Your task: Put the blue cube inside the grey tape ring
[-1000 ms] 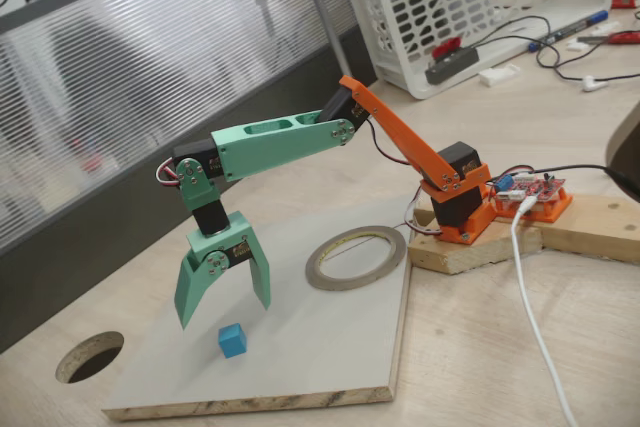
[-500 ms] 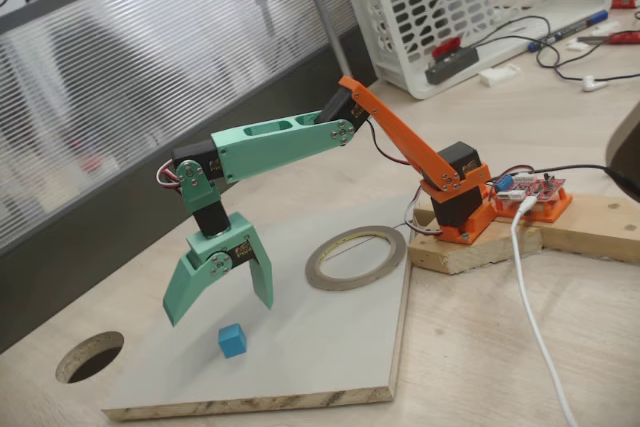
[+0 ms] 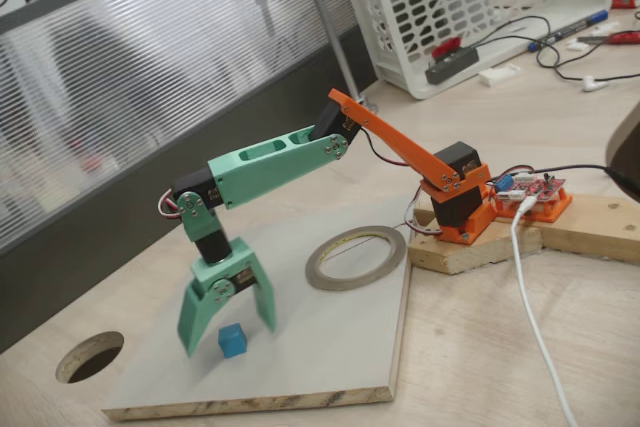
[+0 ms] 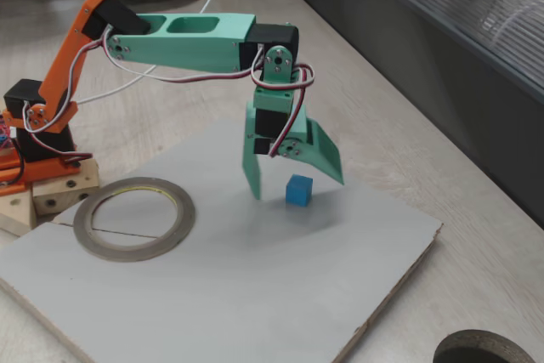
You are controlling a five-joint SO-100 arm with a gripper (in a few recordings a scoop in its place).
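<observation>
On the grey board, well apart from the grey tape ring, the blue cube sits flat. The green gripper points down over it, its 2 fingers spread wide on either side of the cube, gripping nothing.

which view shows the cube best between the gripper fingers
The fixed view from the board's far side: the cube sits clear between the open gripper. In the other fixed view the cube is lower, but in full view between the fingers.
</observation>
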